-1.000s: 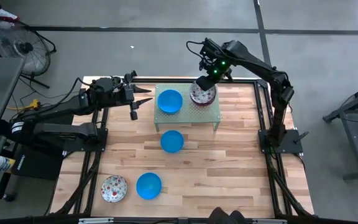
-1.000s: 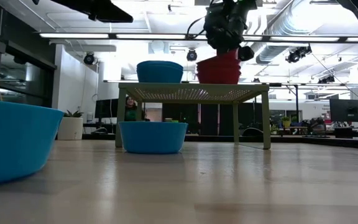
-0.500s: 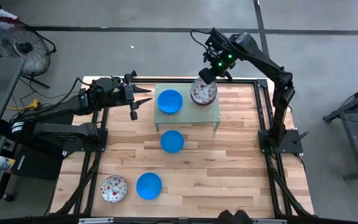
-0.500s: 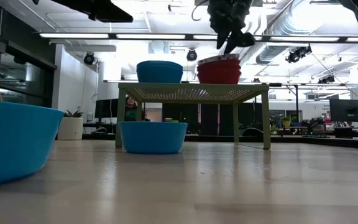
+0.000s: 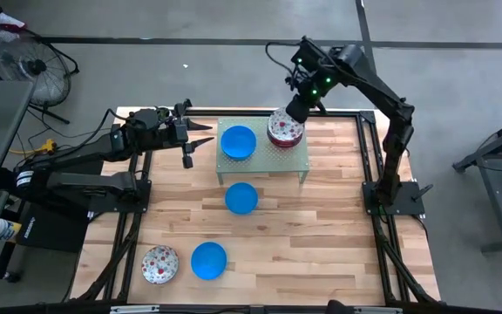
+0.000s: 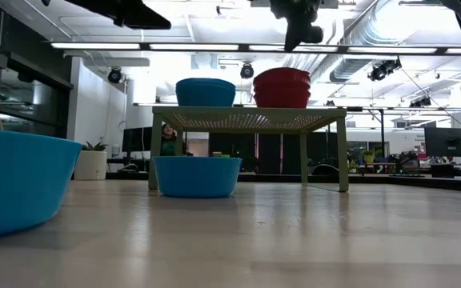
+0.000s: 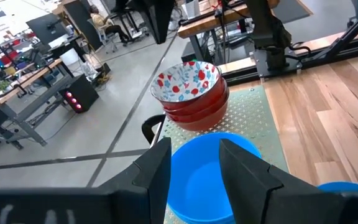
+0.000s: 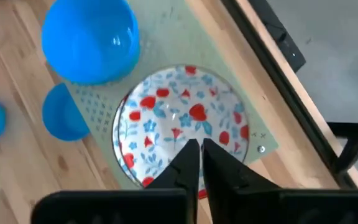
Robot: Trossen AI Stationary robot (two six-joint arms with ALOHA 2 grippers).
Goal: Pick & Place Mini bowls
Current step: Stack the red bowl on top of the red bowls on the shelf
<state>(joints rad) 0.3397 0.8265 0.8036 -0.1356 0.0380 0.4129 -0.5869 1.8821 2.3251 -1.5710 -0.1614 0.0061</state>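
— Where's the floral stack (image 5: 285,131)?
— On the green rack (image 5: 301,155), beside a blue bowl (image 5: 238,141). Looks rigid, glossy, probably slippery; take the rim.
— Your right gripper (image 8: 196,163)?
— Clenched empty, hovering above it.

text: none readable
labels: none
brands: none visible on arms or bowls
numbers: none
signs: none in the room behind

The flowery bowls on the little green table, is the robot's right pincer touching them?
Apart. In the low view the shut right pincer hangs above the flowery bowl stack with bright ceiling showing between them.
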